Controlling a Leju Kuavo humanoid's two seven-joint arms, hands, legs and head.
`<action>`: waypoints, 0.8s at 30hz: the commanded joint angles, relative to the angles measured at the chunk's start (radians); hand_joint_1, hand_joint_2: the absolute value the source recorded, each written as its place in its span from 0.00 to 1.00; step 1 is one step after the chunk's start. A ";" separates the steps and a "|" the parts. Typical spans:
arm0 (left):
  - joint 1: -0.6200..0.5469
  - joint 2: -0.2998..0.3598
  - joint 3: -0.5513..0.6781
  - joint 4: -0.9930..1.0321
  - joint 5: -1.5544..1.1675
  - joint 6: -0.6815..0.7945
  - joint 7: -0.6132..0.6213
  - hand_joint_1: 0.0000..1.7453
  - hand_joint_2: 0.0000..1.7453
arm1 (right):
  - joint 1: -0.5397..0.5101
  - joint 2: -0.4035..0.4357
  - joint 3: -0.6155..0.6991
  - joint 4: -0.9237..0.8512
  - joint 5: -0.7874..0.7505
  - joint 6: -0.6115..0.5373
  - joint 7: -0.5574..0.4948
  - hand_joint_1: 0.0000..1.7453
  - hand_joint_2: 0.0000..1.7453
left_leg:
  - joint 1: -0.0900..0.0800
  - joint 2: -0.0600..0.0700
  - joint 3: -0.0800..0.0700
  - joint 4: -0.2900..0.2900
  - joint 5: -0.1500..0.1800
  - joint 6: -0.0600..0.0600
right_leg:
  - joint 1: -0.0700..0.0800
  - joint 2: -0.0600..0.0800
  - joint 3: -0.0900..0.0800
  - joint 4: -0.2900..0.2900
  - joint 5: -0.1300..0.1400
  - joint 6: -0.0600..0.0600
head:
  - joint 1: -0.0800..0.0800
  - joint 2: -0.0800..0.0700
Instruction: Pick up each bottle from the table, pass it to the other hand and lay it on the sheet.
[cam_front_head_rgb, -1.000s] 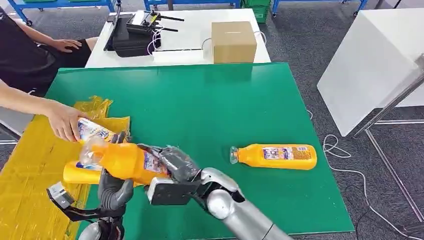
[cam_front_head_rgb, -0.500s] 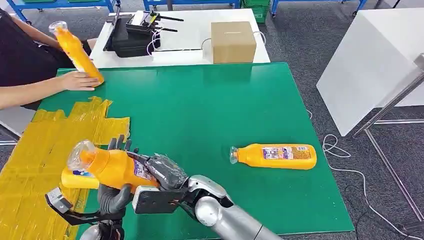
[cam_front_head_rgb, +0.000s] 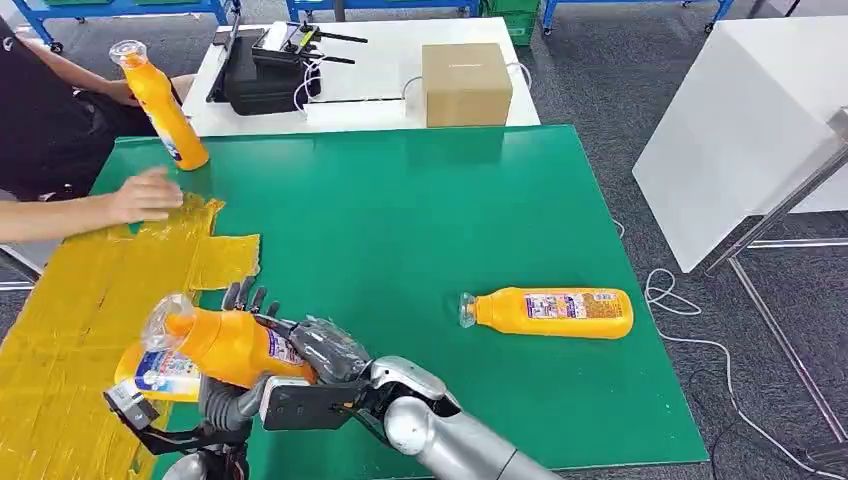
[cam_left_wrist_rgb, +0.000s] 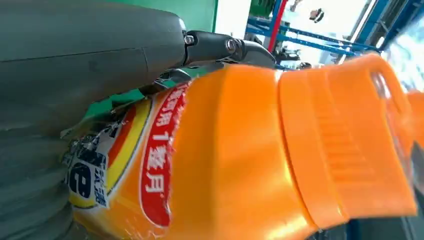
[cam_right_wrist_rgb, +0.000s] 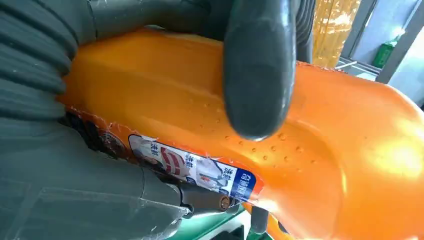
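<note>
Low at the head view's lower left, both hands meet on one orange bottle (cam_front_head_rgb: 225, 345): the right hand (cam_front_head_rgb: 320, 350) grasps its body, the left hand (cam_front_head_rgb: 235, 390) cups it from beneath, over the yellow sheet's (cam_front_head_rgb: 70, 330) edge. Another orange bottle (cam_front_head_rgb: 150, 372) lies on the sheet below. A third bottle (cam_front_head_rgb: 550, 312) lies at centre right on the green worktop (cam_front_head_rgb: 420, 220). A fourth (cam_front_head_rgb: 160, 105) stands upper left, near a person's hand (cam_front_head_rgb: 145, 195).

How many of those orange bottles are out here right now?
4. One held bottle in the robot's hands, another bottle lying on the yellow sheet under it, one lying bottle on the green table, one standing bottle at its far corner.
</note>
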 joint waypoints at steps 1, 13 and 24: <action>-0.077 0.000 -0.019 0.059 -0.007 0.018 0.011 0.00 1.00 | 0.005 0.005 0.099 0.058 0.010 0.009 -0.016 1.00 1.00 | 0.003 -0.003 0.005 -0.003 -0.001 -0.001 | 0.003 -0.004 0.007 -0.004 -0.001 0.001 | 0.000 0.000; -0.082 0.021 -0.054 0.059 -0.084 0.044 0.004 1.00 1.00 | -0.001 0.008 0.094 0.070 0.010 0.014 -0.016 1.00 1.00 | 0.001 -0.003 0.002 -0.001 0.000 -0.001 | 0.001 -0.003 0.003 -0.002 -0.001 0.001 | 0.000 0.000; -0.098 0.029 -0.069 0.092 -0.094 0.039 0.003 1.00 1.00 | -0.007 0.009 0.095 0.084 0.010 0.017 -0.019 1.00 1.00 | 0.001 -0.004 0.003 -0.002 0.000 -0.001 | 0.001 -0.004 0.004 -0.003 0.000 0.001 | 0.000 0.000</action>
